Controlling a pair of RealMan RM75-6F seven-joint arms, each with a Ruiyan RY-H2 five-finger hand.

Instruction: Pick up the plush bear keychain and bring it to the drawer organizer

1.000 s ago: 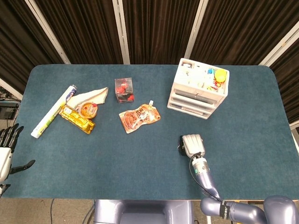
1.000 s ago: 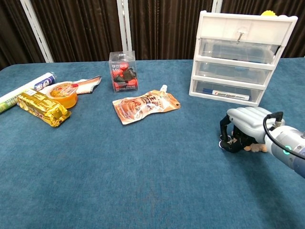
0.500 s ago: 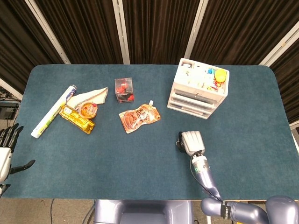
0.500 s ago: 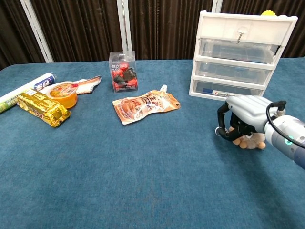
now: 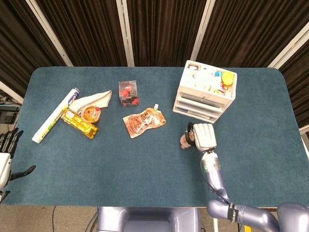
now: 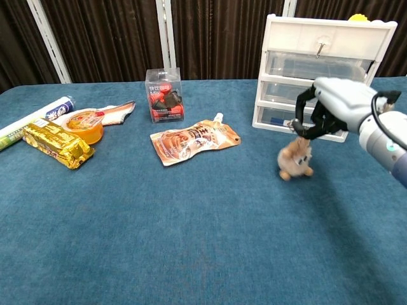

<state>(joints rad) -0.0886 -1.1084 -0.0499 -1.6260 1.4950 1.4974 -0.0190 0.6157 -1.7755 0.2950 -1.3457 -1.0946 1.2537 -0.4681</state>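
Note:
The plush bear keychain (image 6: 294, 160) is small and tan, and it dangles in the air from my right hand (image 6: 334, 108), which grips its top. From above, the bear (image 5: 185, 140) peeks out left of the right hand (image 5: 203, 136). The white drawer organizer (image 6: 323, 75) stands just behind the hand, with closed clear drawers and small items on its top tray (image 5: 207, 80). My left hand (image 5: 7, 154) sits at the far left edge off the table, its fingers spread and nothing in them.
An orange pouch (image 5: 144, 122) lies mid-table. A clear box of red and black items (image 5: 129, 93) sits behind it. A gold snack bar (image 5: 78, 123), a round cup (image 5: 91, 113), a cloth (image 5: 96, 98) and a white tube (image 5: 54, 115) lie at the left.
My right hand has risen off the table with the bear and moved toward the organizer. The bear now hangs below the fingers instead of lying under them.

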